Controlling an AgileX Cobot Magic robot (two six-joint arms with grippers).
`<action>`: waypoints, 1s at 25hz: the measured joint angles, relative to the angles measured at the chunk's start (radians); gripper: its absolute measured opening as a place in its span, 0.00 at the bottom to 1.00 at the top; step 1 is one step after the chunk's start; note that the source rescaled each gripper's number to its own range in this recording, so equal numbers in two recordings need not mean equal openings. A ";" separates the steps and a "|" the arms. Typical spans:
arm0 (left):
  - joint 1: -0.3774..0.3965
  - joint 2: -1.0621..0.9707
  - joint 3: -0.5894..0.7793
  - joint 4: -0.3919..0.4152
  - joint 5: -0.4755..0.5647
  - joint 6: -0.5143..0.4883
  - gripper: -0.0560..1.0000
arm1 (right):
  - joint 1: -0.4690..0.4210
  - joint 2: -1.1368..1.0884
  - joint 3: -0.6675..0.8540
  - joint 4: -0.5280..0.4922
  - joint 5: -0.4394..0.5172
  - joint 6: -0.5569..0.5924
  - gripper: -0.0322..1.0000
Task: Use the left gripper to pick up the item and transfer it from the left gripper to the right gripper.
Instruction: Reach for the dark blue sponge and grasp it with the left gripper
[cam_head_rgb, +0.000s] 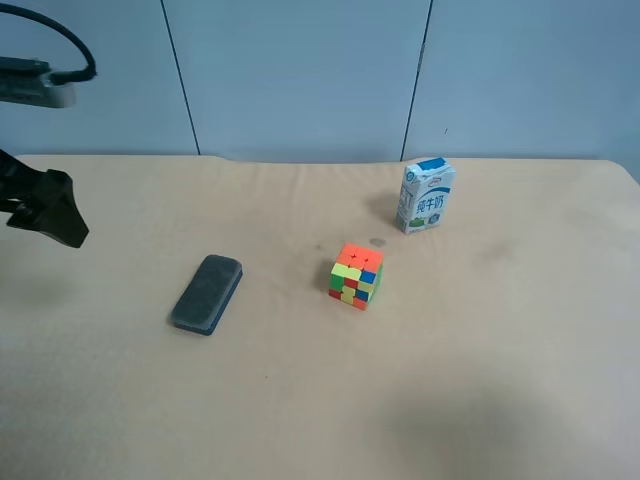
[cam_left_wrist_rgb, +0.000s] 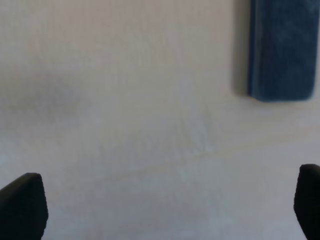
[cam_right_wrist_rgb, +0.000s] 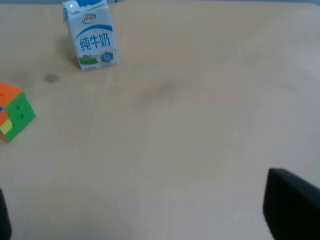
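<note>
The item (cam_head_rgb: 207, 293), a flat dark oblong block, lies on the tan table (cam_head_rgb: 300, 400), left of centre. It also shows in the left wrist view (cam_left_wrist_rgb: 282, 50), lying ahead and off to one side of the gap between the fingers. My left gripper (cam_head_rgb: 60, 215) hangs above the table at the exterior high view's left edge, apart from the item. In its wrist view the left gripper (cam_left_wrist_rgb: 165, 210) is open and empty, with both fingertips (cam_left_wrist_rgb: 22, 205) wide apart. My right gripper (cam_right_wrist_rgb: 150, 215) is open and empty, and is outside the exterior high view.
A multicoloured puzzle cube (cam_head_rgb: 357, 275) sits near the table's middle and shows in the right wrist view (cam_right_wrist_rgb: 14, 112). A white-and-blue milk carton (cam_head_rgb: 426, 196) stands behind it, also in the right wrist view (cam_right_wrist_rgb: 91, 37). A grey wall runs behind the table.
</note>
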 joint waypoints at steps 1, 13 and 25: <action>-0.035 0.025 -0.010 0.038 -0.003 -0.048 1.00 | 0.000 0.000 0.000 0.000 0.000 0.000 0.99; -0.283 0.273 -0.046 0.195 -0.061 -0.444 1.00 | 0.000 0.000 0.000 0.000 0.000 0.000 0.99; -0.284 0.429 -0.046 0.116 -0.205 -0.462 1.00 | 0.000 0.000 0.000 0.000 0.000 0.001 0.99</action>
